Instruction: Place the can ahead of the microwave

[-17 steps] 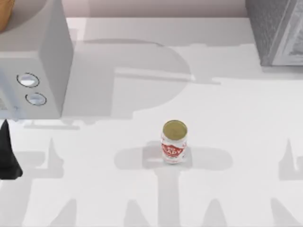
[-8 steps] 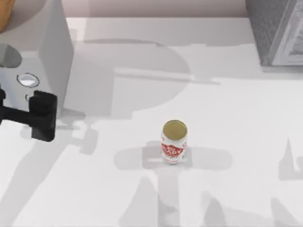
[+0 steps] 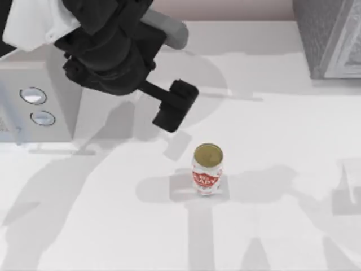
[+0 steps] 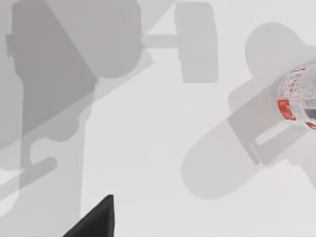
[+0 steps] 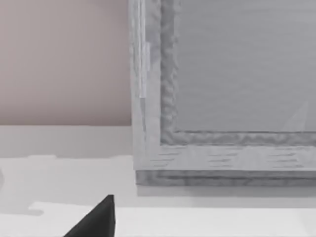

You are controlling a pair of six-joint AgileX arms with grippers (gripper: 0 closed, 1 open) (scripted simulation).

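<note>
— Where did the can [image 3: 207,169] stand?

— Upright on the white table [image 3: 271,237], near the middle, its dull gold top facing up and the red label toward the near edge. In the left wrist view it sat at the frame's edge [image 4: 299,100], with nothing touching it.

— And the microwave [image 3: 39,96]?

— At the table's left, toward the back; its two round dials [image 3: 38,107] faced the near edge. The can was well apart from it, off to the right and nearer the front.

— Position of the left arm?

— It reached in over the microwave from the upper left. The left gripper [image 3: 175,106] hung above the table between the microwave and the can, just behind and left of the can, not touching it. I could not tell whether its fingers were spread or closed — a single dark fingertip [image 4: 97,220] showed in its wrist view.

— The right arm?

— Its wrist camera faced the speckled grey box [image 5: 222,94] at the back right [image 3: 330,36]; one dark fingertip [image 5: 97,220] was visible, its state undetermined.
</note>
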